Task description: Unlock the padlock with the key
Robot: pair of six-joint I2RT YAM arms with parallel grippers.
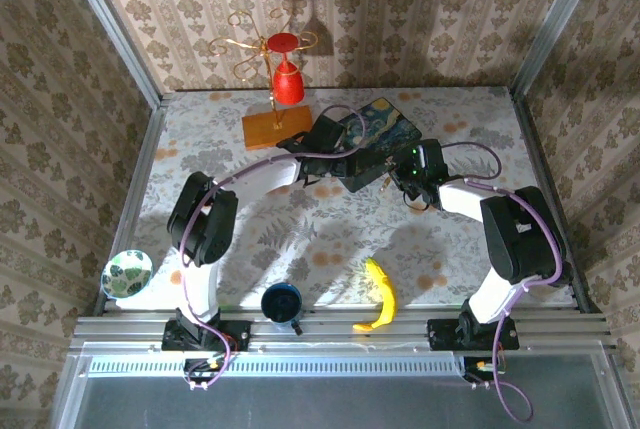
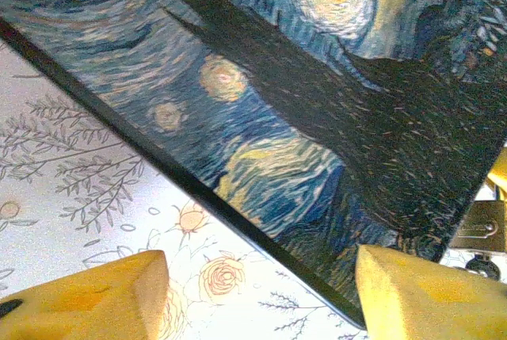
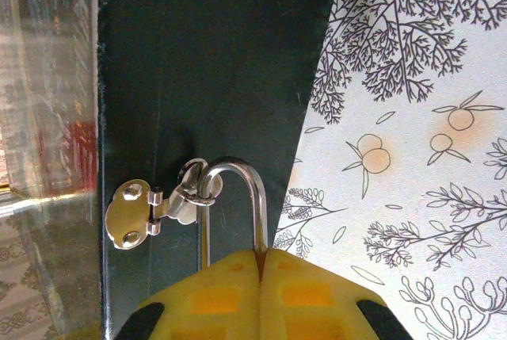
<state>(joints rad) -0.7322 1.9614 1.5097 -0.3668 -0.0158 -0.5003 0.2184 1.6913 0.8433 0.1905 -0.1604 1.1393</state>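
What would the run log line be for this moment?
left gripper: open, over box edge | right gripper: shut on padlock | padlock: hooked through hasp on box side

The pale surface [image 1: 330, 239], printed with leaves and oranges, carries a blue painted box [image 1: 385, 121] at 1 o'clock, a wooden block [image 1: 265, 129] at 11, a banana [image 1: 380, 294] at 5, a dark cup [image 1: 282, 301] at 7 and a patterned bowl [image 1: 127, 273] at its 8 o'clock rim.
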